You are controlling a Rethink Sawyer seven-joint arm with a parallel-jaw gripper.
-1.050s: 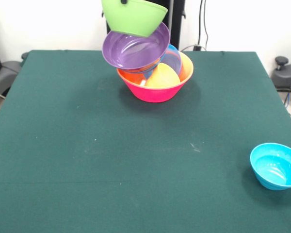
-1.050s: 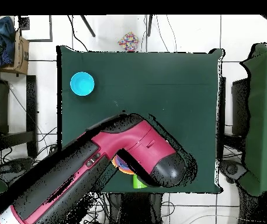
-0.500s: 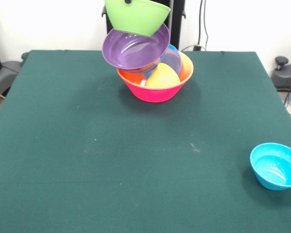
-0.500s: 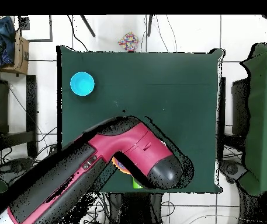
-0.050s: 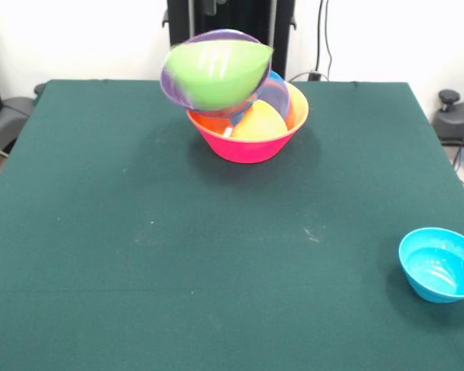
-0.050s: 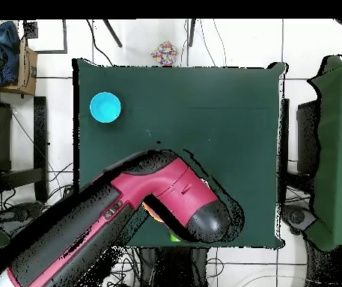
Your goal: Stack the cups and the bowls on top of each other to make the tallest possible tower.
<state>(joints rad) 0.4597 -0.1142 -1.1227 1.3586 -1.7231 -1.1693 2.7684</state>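
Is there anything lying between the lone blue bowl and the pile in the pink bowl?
Nothing visible does. In the front view only bare table cloth lies between the blue bowl and the pink bowl at the tower's base. The tower's top shows a blurred green bowl against the purple bowl.

My dark green cloth-covered table (image 5: 139,255) carries the big glossy pink plastic bowl (image 5: 247,144); small glossy blue plastic bowl (image 5: 439,265) well apart from it.
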